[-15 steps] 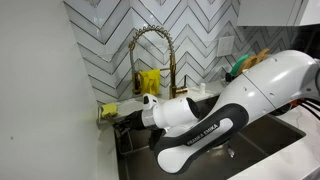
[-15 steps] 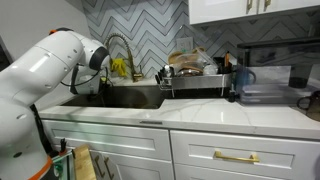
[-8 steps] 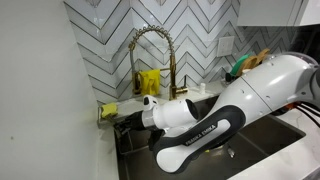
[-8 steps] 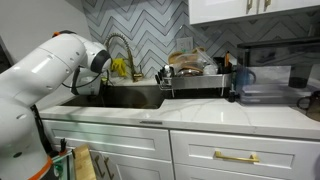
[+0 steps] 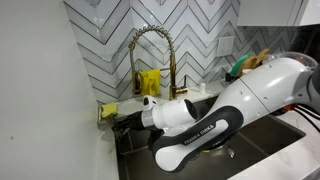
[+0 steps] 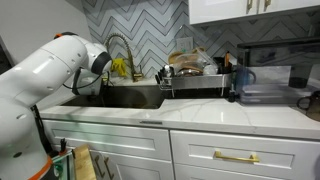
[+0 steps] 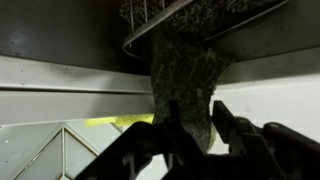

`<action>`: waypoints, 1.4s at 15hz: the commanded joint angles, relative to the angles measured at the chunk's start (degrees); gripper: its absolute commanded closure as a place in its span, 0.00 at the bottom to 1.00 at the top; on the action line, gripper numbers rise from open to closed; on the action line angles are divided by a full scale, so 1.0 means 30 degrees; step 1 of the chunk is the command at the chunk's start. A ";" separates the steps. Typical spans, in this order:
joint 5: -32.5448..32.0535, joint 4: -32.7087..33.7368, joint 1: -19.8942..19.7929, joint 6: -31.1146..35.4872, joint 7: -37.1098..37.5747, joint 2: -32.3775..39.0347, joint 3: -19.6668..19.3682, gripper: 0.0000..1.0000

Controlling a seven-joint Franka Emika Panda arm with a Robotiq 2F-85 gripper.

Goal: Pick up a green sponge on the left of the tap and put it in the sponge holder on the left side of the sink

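In the wrist view a dark green sponge (image 7: 185,80) stands on end between my gripper's (image 7: 195,103) fingers, which are opening. Its top reaches the rim of the wire sponge holder (image 7: 160,20) above it. In an exterior view the gripper (image 5: 123,122) is at the far left end of the sink, low beside the wall. A yellow-green piece (image 5: 107,108) lies just above the gripper there. The brass tap (image 5: 150,40) stands to the right of it. In an exterior view (image 6: 100,85) the arm hides the gripper.
A yellow cloth hangs on the tap. The sink basin (image 5: 285,135) lies under my arm. A dish rack (image 6: 195,80) with dishes stands right of the sink, and the tiled wall is close behind. A yellow strip (image 7: 120,122) shows left of the fingers.
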 commanded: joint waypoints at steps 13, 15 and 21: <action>0.0233 0.0111 -0.0169 -0.2836 0.0255 -0.0348 0.0353 0.00; 0.0633 0.0045 -0.0046 -0.3623 0.0349 -0.0812 0.0193 0.00; 0.1792 -0.0325 0.0027 -0.5693 0.0093 -0.2392 0.0136 0.00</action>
